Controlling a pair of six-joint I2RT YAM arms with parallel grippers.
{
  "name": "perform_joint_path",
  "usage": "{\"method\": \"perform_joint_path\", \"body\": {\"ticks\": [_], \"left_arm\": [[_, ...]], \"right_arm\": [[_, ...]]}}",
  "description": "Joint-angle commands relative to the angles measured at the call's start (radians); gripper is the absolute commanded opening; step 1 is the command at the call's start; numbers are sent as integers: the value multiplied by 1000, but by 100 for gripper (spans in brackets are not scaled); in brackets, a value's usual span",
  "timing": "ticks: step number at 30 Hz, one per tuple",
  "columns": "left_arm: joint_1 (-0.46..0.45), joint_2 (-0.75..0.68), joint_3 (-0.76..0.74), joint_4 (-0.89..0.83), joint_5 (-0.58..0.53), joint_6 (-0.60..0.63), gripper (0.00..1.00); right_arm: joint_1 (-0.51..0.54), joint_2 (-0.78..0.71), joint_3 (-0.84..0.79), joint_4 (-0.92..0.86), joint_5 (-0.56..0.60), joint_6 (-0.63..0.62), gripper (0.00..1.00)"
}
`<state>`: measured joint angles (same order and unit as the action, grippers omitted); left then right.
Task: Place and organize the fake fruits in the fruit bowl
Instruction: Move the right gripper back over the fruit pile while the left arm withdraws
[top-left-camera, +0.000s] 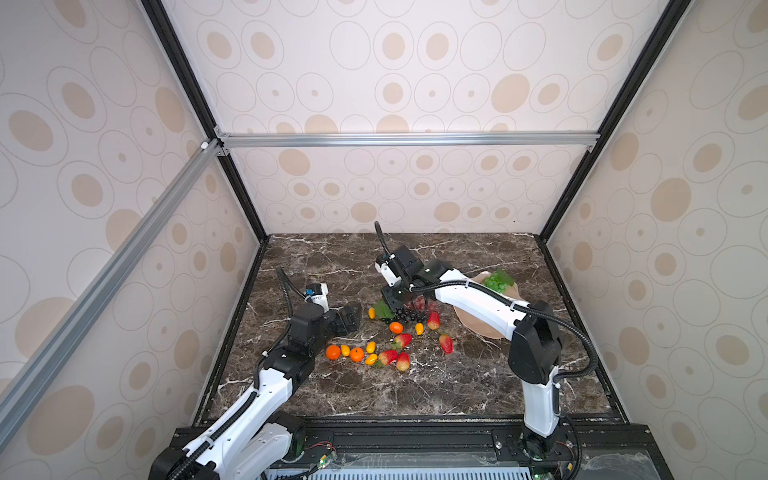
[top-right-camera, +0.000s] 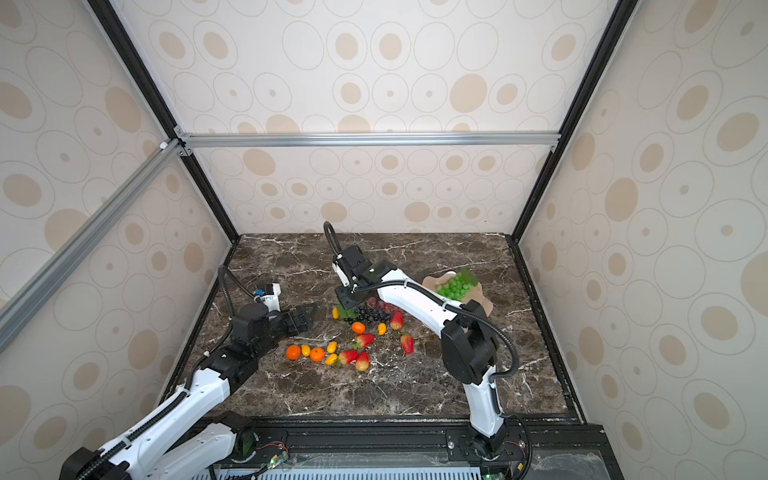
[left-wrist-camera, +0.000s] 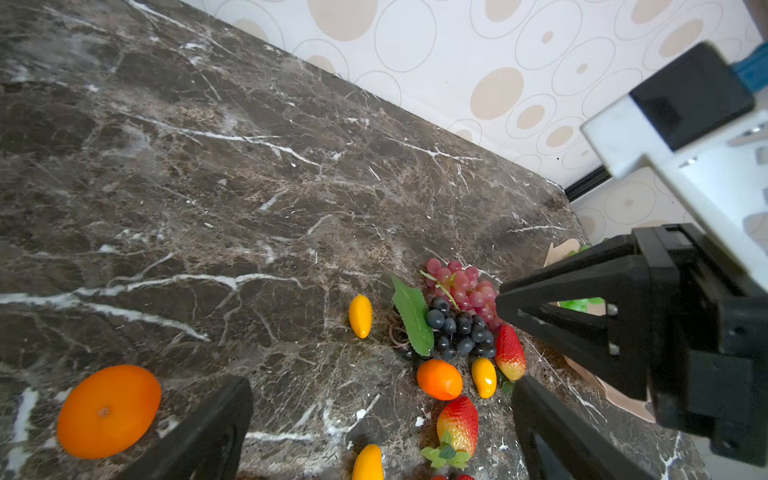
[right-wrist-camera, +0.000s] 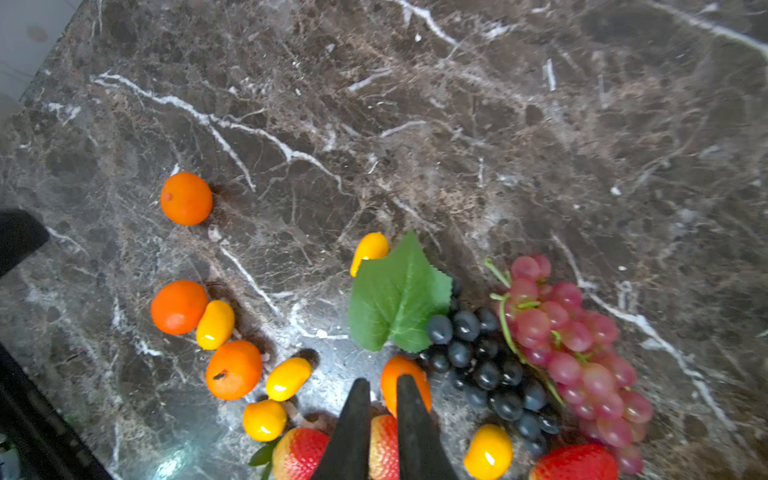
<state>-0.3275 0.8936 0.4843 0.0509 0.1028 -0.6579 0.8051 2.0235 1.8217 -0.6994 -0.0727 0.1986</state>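
Right gripper (right-wrist-camera: 382, 380), fingers nearly closed on nothing, hung just beside the dark grape bunch (right-wrist-camera: 486, 365) on the tabletop (right-wrist-camera: 498, 124), its leaf end away from the fruit bowl (top-right-camera: 436, 282); left gripper (left-wrist-camera: 382, 381), fingers spread, stood farther off.

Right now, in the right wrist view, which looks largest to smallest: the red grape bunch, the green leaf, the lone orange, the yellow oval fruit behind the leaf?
1. red grape bunch
2. green leaf
3. lone orange
4. yellow oval fruit, partly hidden by the leaf, so only its visible part is judged
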Motion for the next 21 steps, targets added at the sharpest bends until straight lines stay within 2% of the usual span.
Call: {"method": "perform_joint_path", "body": {"ticks": [1, 4, 12, 17, 21], "left_arm": [[62, -33, -22, 17, 75, -40, 98], [117, -48, -46, 16, 111, -52, 98], [243, -73, -92, 42, 218, -77, 98], [270, -69, -92, 47, 242, -72, 98], [277, -67, -95, 46, 245, -70, 98]], "right_arm": [[29, 55, 78, -88, -90, -37, 14], [47, 109, 141, -121, -125, -43, 13], [73, 258, 304, -213, -107, -39, 12], [75, 341, 398, -277, -75, -37, 12], [75, 401, 466, -335, 8, -44, 12]]}}
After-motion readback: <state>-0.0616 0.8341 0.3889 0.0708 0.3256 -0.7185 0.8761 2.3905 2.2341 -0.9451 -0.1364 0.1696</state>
